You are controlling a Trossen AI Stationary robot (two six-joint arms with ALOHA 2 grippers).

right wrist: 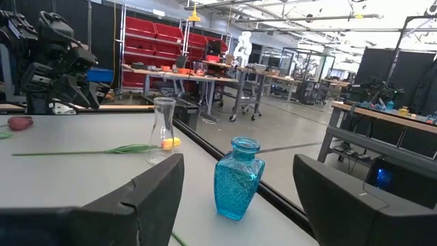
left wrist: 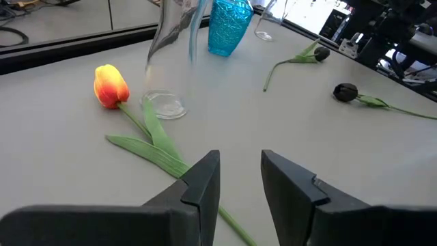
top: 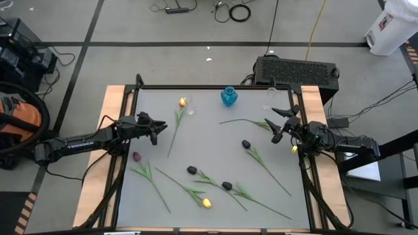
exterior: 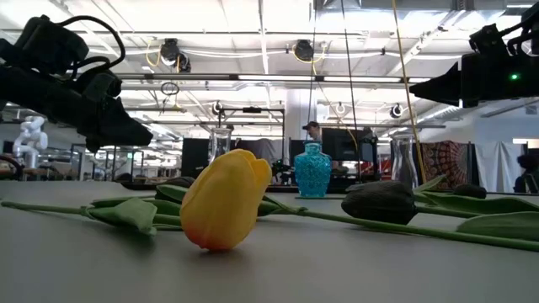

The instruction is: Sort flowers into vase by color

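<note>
- Grey table [top: 215, 140], high view: left gripper [top: 159, 129] and right gripper [top: 277, 124] both empty; flowers scattered between them, blue vase [top: 228, 96] beyond.
- Low view: yellow tulip [exterior: 224, 200] lies nearest the camera; light, soft-headed.
- Left wrist view: fingers [left wrist: 205, 179] narrowly parted over a green stem [left wrist: 147, 128]; grasp there, not the bud.
- Right wrist view: jaws wide apart, the vase straight ahead.

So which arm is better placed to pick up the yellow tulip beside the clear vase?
Probably the left. Its open claw hovers right over that yellow tulip's stem, while the right claw sits across the table, nearer a black tulip.
</note>
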